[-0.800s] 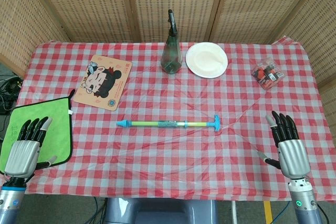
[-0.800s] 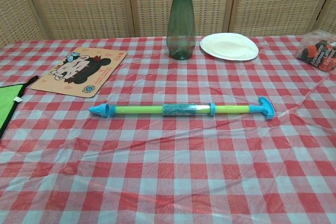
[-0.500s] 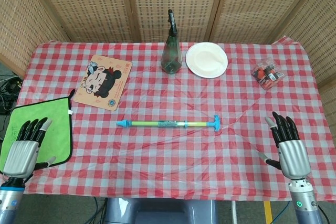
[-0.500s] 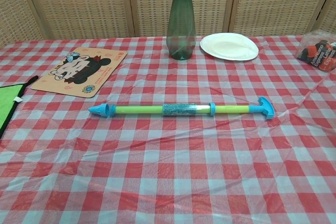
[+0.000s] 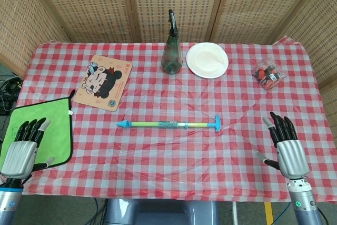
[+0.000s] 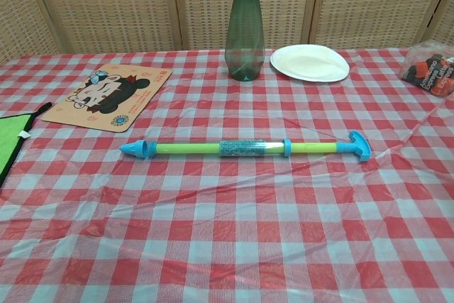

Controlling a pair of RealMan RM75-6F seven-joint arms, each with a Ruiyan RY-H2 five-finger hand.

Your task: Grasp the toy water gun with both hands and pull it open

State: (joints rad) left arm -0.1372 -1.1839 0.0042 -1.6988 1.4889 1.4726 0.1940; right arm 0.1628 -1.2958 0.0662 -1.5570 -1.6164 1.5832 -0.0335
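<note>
The toy water gun (image 5: pixel 168 124) (image 6: pixel 245 148) lies flat across the middle of the checked table, blue nozzle at the left, blue T-handle at the right, green-yellow tube between. My left hand (image 5: pixel 22 149) hovers at the near left table edge over the green cloth, fingers spread, holding nothing. At the near right edge my right hand (image 5: pixel 285 146) is likewise spread and empty. Both hands are far from the toy. Neither hand shows in the chest view.
A green bottle (image 5: pixel 171 51) (image 6: pixel 245 26) and a white plate (image 5: pixel 207 60) (image 6: pixel 309 62) stand at the back. A cartoon mat (image 5: pixel 102 82) lies back left, a green cloth (image 5: pixel 45 130) at the left edge, a small packet (image 5: pixel 268 74) back right.
My left hand has stayed almost in place. My right hand has shifted a little to the left. The toy has not moved.
</note>
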